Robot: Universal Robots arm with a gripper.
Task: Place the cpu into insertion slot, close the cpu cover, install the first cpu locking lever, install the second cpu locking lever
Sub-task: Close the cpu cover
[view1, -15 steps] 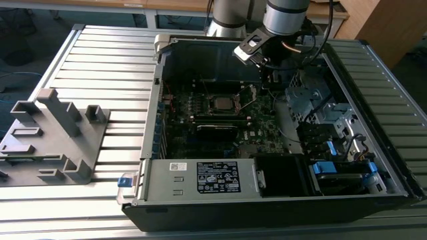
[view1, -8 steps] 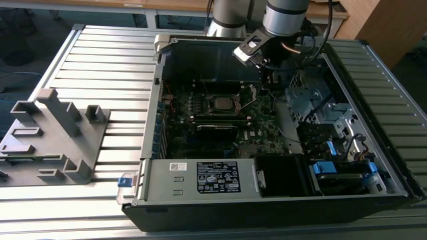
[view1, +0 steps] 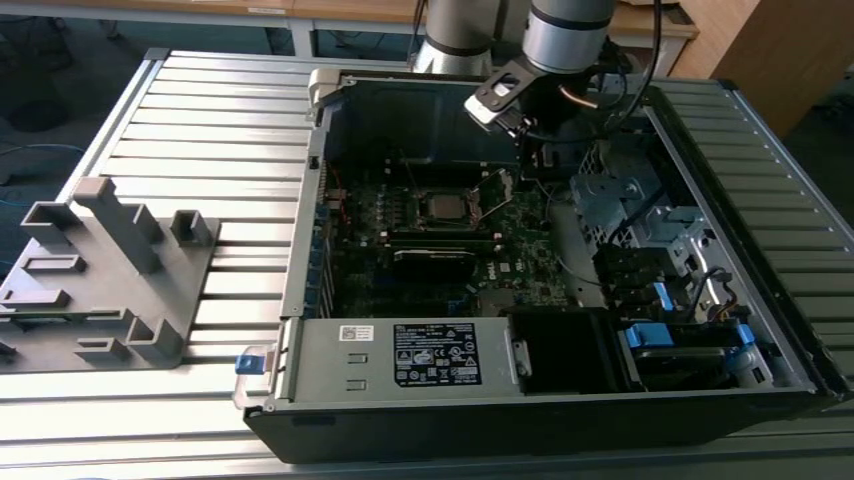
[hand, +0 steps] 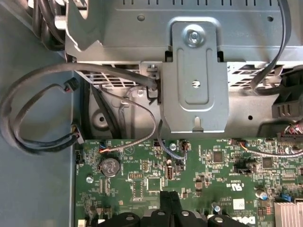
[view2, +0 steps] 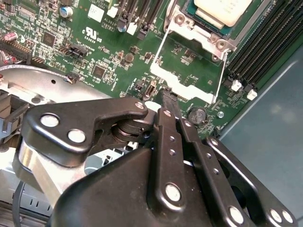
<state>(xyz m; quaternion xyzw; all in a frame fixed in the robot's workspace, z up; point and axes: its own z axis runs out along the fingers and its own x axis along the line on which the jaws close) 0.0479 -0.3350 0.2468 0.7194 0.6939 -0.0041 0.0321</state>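
1 small flat square chip with a pale silver metal top, the cpu [view2: 222,8], lies inside the insertion slot [view2: 195,34], a square socket with a silvery rim on the green motherboard [view2: 118,61]. It looks seated; whether it sits fully flat cannot be told.

The cpu cover [view2: 182,84], a thin silvery frame plate, is swung open off the chip, free edge toward the arm. 2 thin wire locking levers [view2: 158,49] run down either side of it, both unlatched.

Black pincer [view2: 168,97]: fingers pressed together, nothing held. The tip sits just beside the cover's free edge; contact cannot be told. The cover lies between the tip and the chip, so the cpu is apart from the pincer, beyond the plate. In the exterior view the pincer hangs toward the exterior view's right of the socket.

Risks, as judged:
- The tip could slide off the thin plate and hit board parts or the round coin cell [view2: 196,115] close by.
- An off-centre push could twist the cover on its hinge.
- A lever wire could get caught under the plate.
- A tilted chip under the cover could bend pins.

Further out: long black memory slots [view2: 265,42], the open black computer case [view1: 534,420], the slatted metal desk [view1: 200,110].
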